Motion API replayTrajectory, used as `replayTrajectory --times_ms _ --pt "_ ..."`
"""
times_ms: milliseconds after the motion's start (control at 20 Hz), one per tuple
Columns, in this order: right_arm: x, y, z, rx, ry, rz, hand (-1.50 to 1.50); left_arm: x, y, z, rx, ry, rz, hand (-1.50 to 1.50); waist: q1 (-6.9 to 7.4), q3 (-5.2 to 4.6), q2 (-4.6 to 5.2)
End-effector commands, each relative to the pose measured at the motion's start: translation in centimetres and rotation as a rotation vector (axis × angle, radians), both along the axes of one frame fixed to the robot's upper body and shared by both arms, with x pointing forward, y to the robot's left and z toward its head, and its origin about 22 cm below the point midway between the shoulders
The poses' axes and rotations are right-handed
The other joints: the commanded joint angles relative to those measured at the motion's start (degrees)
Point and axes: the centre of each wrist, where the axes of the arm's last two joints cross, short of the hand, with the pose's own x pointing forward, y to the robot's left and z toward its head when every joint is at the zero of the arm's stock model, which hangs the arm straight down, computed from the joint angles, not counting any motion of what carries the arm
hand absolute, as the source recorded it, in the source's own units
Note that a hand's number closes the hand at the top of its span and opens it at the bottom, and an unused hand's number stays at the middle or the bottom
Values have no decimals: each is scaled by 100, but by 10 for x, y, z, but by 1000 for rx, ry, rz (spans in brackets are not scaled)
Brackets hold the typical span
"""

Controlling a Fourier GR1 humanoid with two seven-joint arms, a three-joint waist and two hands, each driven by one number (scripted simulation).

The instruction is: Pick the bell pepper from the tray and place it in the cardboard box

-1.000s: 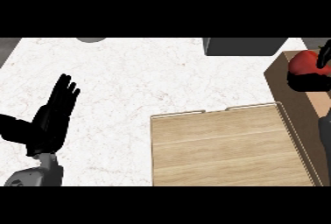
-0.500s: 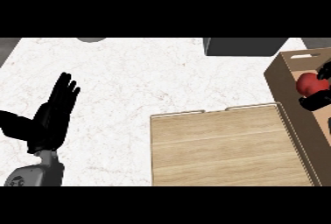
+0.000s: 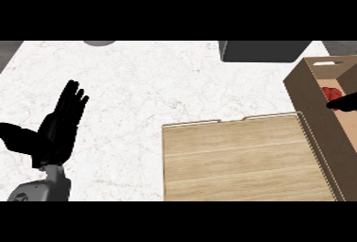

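The tray (image 3: 241,160) lies on the counter (image 3: 153,80). Just right of the tray stands the cardboard box (image 3: 324,70) (it reaches back past the tray's far edge), holding the bell pepper (image 3: 331,93), with the right hand (image 3: 346,101) beside it. Behind the tray sits a block (image 3: 263,50). The left hand (image 3: 59,128) is well left of the tray.

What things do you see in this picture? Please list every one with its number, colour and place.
bell pepper: one, red, inside the cardboard box, partly hidden
cardboard box: one, brown, right edge
tray: one, light wood, lower middle, beside the box
block: one, dark grey, top edge, cut off
round object: one, grey, top left, mostly cut off
counter: one, white marbled
left hand: one, black, open, fingers up, at left
right hand: one, black, right edge, in the box over the pepper
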Motion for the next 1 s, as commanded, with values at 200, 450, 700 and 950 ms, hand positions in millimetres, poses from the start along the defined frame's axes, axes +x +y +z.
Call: replayTrajectory --times_ms 200,450,700,950 --pt "-4 -9 14 253 -362 51 -150 -11 5 -13 -1 8 4 0 -31 68 39" --pt "-17 -12 36 586 -522 48 -150 -10 16 -3 -11 11 33 0 -124 67 -8" --pt "-50 -67 31 683 -647 39 -150 -12 2 15 -2 2 25 0 -75 72 26" --pt "-70 -70 31 698 -725 25 -150 12 -9 -9 1 3 7 0 -88 64 47"
